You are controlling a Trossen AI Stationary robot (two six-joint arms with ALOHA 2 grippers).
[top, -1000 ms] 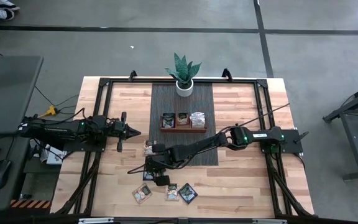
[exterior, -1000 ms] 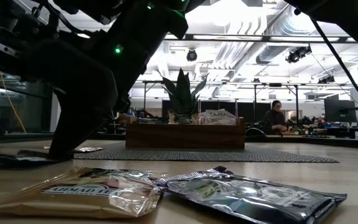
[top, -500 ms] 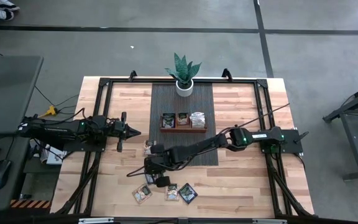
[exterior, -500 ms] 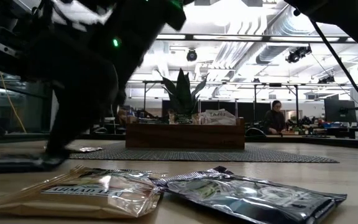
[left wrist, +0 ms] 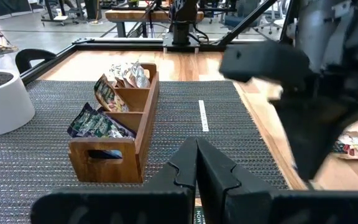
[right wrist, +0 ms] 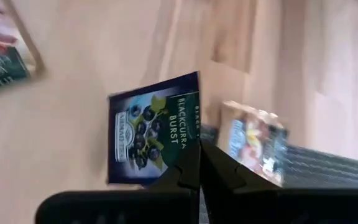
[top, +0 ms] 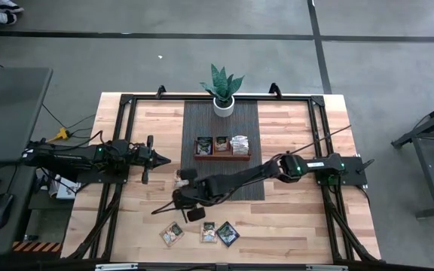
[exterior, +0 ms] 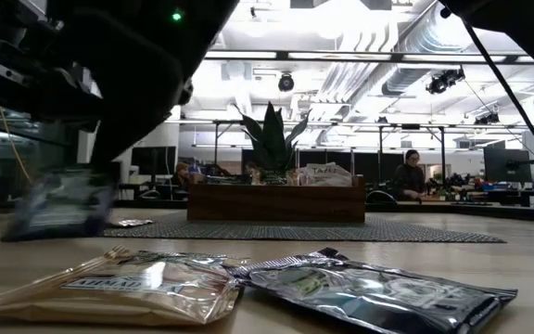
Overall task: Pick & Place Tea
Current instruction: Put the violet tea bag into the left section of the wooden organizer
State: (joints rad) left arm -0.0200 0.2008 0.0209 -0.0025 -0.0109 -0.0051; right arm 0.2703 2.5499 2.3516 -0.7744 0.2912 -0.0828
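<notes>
1. The right gripper [right wrist: 197, 163] was clamped on a blue blackcurrant tea packet [right wrist: 149, 134], lifted off the wooden table [top: 292, 218] near the mat's [top: 221, 120] front-left corner.
2. It should have been carried level to the tray [top: 222, 147], high enough to pass over the wall.
3. The packet looked flat, glossy and flimsy, held by one edge; in the low view it was probably the blurred shape hanging at left.
4. The left gripper [top: 163, 159] waited closed at the table's left.
5. Three foil packets [top: 200, 233] lay at the front edge.

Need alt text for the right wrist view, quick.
The right gripper, shut, holds a dark blue blackcurrant tea packet by its edge above the pale wooden table. Another colourful packet lies beyond, overlapping the dark woven mat's edge.
</notes>
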